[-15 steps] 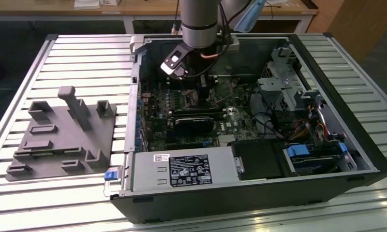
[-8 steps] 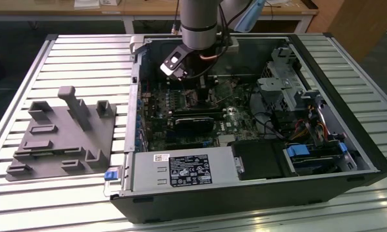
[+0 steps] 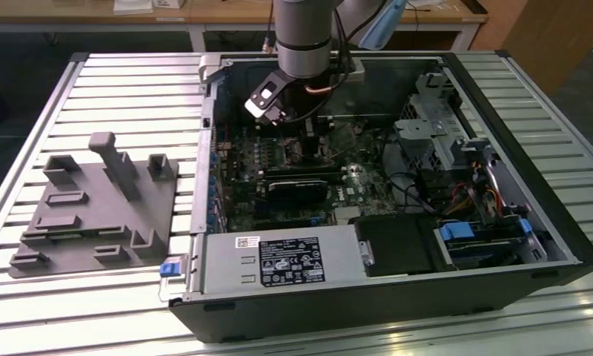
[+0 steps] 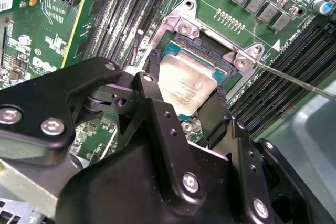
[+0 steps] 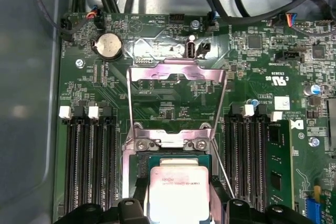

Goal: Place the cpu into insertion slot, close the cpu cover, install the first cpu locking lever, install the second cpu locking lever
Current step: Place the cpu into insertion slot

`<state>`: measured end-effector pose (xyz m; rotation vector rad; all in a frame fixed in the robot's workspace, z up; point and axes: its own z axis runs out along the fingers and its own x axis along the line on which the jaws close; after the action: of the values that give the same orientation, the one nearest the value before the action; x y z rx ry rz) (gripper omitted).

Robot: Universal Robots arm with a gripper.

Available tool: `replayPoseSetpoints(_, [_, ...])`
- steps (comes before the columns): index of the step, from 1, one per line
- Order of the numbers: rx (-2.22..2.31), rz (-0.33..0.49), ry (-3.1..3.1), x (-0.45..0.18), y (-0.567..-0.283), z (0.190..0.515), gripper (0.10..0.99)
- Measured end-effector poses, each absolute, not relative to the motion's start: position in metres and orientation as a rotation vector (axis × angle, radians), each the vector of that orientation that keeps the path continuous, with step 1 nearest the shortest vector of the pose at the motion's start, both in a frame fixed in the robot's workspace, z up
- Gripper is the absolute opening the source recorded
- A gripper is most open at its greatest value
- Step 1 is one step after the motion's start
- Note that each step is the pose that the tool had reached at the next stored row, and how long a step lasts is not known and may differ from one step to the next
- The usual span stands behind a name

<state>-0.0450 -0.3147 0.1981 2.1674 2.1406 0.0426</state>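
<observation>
The cpu [image 4: 186,90] [image 5: 178,192], a flat square chip with a silver-brown top, sits between my two black fingers [image 4: 152,72] just over the insertion slot [image 4: 202,45] [image 5: 173,158], slightly tilted. My gripper [image 4: 186,77] [image 5: 178,200] [image 3: 302,137] is shut on the cpu, reaching down into the open computer case. The cpu cover [image 5: 178,66], a silvery frame with a large window, stands swung open behind the slot. A thin wire locking lever [image 4: 299,82] [image 5: 223,174] juts out beside the socket, unlatched.
Memory slots [image 5: 89,156] flank the socket, one holding a stick [image 5: 278,161]. A black card [image 3: 302,185], power supply [image 3: 276,259] and drive cage [image 3: 435,133] crowd the case. A grey fixture plate [image 3: 89,208] lies on the table at the exterior view's left.
</observation>
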Motion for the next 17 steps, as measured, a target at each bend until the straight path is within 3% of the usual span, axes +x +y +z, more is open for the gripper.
replayPoseSetpoints(17, [2.151, 0.052, 2.165, -0.0461, -0.3123, 0.1947, 0.541])
